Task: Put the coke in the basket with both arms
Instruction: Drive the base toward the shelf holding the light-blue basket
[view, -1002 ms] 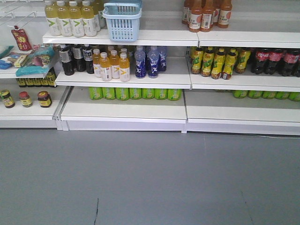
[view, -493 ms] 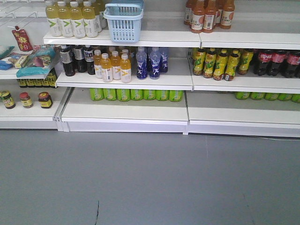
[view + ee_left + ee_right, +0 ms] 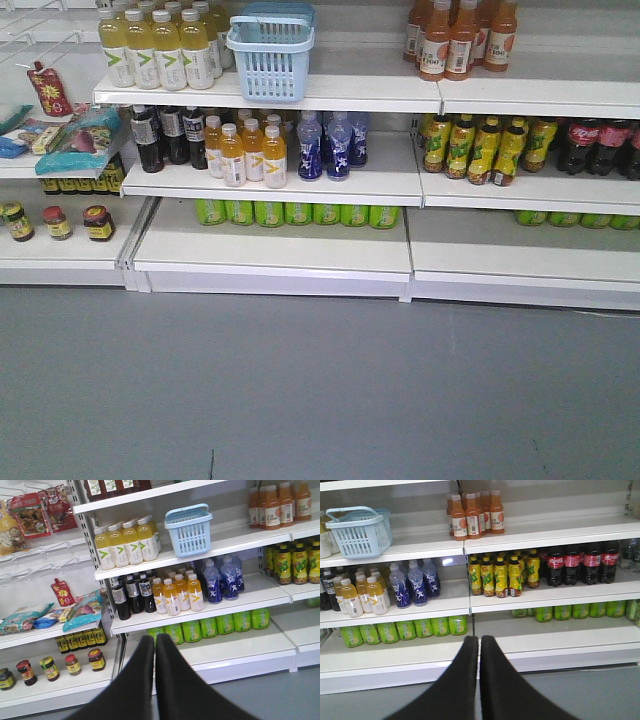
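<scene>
Several coke bottles [image 3: 582, 562] with red caps and red labels stand in a row on the middle shelf at the right, also at the front view's right edge [image 3: 597, 146]. The pale blue basket [image 3: 270, 50] sits on an upper shelf beside yellow drinks; it shows in the left wrist view [image 3: 188, 529] and the right wrist view [image 3: 359, 531]. My left gripper [image 3: 155, 641] is shut and empty, out over the floor, well short of the shelves. My right gripper [image 3: 479, 642] is likewise shut and empty, below and left of the coke.
Shelves [image 3: 280, 182] hold black-labelled dark bottles [image 3: 167, 137], orange drinks [image 3: 247, 155], blue bottles [image 3: 330, 146], yellow-green bottles [image 3: 475, 150], green packs [image 3: 298, 213] and orange juice [image 3: 460, 38]. Jars [image 3: 57, 221] and snack packets [image 3: 30, 515] are at left. Grey floor [image 3: 320, 390] lies in front.
The whole shelf scene has shifted right and slightly down in the front view, so the camera has moved left and a little closer. No gripper shows in that view.
</scene>
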Tool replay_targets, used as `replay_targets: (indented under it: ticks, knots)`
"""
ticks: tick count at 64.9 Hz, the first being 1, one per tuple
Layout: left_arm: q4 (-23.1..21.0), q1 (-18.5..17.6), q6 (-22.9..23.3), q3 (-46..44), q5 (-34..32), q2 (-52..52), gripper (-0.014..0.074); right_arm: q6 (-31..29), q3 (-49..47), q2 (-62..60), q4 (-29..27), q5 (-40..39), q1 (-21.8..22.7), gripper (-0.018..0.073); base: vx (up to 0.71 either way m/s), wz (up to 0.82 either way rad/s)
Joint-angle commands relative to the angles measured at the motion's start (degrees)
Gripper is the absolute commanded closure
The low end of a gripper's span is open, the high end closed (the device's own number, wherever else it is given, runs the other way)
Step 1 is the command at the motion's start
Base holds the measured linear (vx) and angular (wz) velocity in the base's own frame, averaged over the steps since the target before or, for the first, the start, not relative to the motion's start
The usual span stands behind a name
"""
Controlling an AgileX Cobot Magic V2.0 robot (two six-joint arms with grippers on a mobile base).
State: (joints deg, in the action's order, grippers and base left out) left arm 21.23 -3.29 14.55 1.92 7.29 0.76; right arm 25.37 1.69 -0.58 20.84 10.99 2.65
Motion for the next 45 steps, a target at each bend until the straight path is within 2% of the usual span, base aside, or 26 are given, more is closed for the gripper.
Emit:
replay_targets:
  ticks: [1, 45]
  knots:
    - [-0.30, -0.26, 0.76, -0.08, -3.98, 0.73, 0.0603, -0.20, 0.55, -1.07, 0.96, -3.71, 0.07, 0.0564, 0.14, 0.12]
    - [-0.30, -0.26, 0.76, -0.08, -3.98, 0.73, 0.0603, -0.20, 0.55, -1.07, 0.96, -3.77, 0.07, 0.0564, 0.18, 0.03]
